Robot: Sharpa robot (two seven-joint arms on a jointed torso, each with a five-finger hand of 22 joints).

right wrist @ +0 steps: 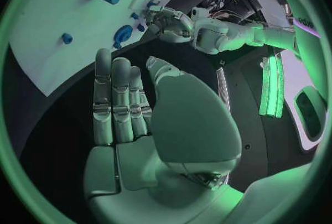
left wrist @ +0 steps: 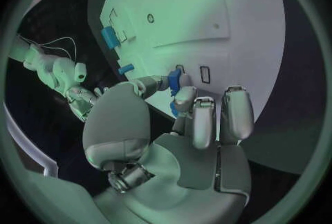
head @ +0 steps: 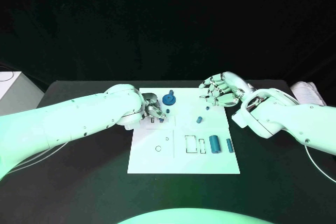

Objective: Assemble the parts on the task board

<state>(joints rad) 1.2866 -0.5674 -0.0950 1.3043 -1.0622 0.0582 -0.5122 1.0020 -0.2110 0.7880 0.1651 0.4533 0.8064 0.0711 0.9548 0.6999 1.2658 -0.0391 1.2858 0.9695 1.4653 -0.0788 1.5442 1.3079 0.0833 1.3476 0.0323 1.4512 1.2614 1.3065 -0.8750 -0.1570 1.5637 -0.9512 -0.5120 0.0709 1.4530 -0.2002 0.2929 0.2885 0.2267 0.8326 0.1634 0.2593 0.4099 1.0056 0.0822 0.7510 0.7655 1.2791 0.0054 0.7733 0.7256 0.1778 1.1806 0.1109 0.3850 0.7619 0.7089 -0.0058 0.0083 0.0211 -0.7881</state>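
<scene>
The left robot hand point(head: 155, 111) works at the far-left part of the task board point(head: 150, 161), its fingertips point(left wrist: 160, 83) pinching a small blue part point(left wrist: 174, 77) — probably to seat it in a slot there, though the contact is hard to read. The right robot hand point(head: 220, 90) hovers released, fingers straight, over the board's far-right corner — likely kept clear. Other blue parts point(head: 215, 144) wait nearer the robot.

White task board point(head: 150, 163) lies on black table point(head: 84, 185).
</scene>
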